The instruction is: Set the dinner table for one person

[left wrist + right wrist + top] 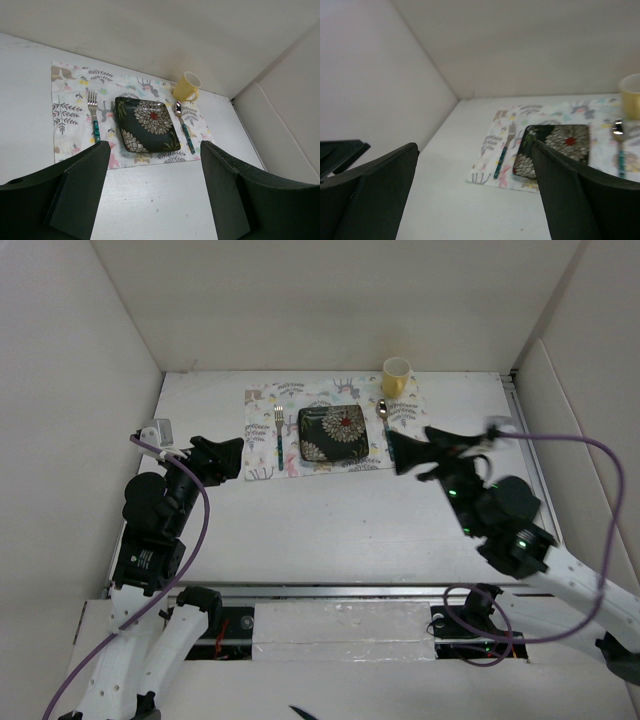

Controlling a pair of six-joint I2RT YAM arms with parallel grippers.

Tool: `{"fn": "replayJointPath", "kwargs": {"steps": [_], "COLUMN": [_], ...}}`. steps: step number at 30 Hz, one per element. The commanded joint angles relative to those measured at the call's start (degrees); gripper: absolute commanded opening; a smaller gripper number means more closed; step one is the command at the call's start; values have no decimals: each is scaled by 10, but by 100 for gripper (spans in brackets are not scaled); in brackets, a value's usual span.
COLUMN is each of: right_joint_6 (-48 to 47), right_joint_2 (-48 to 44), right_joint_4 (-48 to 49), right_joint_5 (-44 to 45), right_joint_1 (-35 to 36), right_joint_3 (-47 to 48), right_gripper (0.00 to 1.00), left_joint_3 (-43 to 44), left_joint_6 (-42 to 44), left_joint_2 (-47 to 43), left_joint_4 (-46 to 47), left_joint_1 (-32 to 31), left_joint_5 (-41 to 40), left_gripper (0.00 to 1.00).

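Note:
On the white dinner table (330,520) lies a floral placemat (265,405). A dark flowered square plate (332,433) sits at its middle, with a teal-handled fork (279,430) to its left and a teal-handled spoon (383,420) to its right. A yellow mug (396,376) stands at the mat's far right corner. My left gripper (232,455) is open and empty, just left of the mat. My right gripper (400,452) is open and empty, by the mat's near right corner. The left wrist view shows the plate (147,124), fork (93,117), spoon (184,127) and mug (186,87).
White walls close in the table at the back and both sides. A raised rail (530,460) runs along the table's right edge. Purple cables loop from both arms. Bare tabletop lies between the mat and the arm bases.

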Motion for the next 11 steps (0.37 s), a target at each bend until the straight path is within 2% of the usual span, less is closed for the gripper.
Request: {"fn": "replayJointPath", "kwargs": {"steps": [1, 2, 6, 10, 11], "right_joint_6": [-15, -7, 18, 33, 32], "right_joint_2": [-153, -232, -362, -375, -363], "right_joint_4": [-29, -75, -135, -137, -125], "right_joint_5": [147, 158, 200, 170, 158], "right_joint_1": [-16, -24, -59, -79, -85], "right_joint_3": [-91, -106, -198, -217, -207], "right_gripper": [100, 100, 100, 100, 100], "left_joint_3": [19, 18, 8, -10, -8], "left_joint_6": [6, 5, 7, -1, -6], "left_joint_2": [-8, -8, -3, -3, -3], "left_joint_4": [44, 49, 62, 92, 101], "left_joint_1": [8, 8, 8, 8, 8], "left_joint_5": [17, 21, 58, 85, 86], "left_gripper": [70, 70, 70, 72, 78]}}
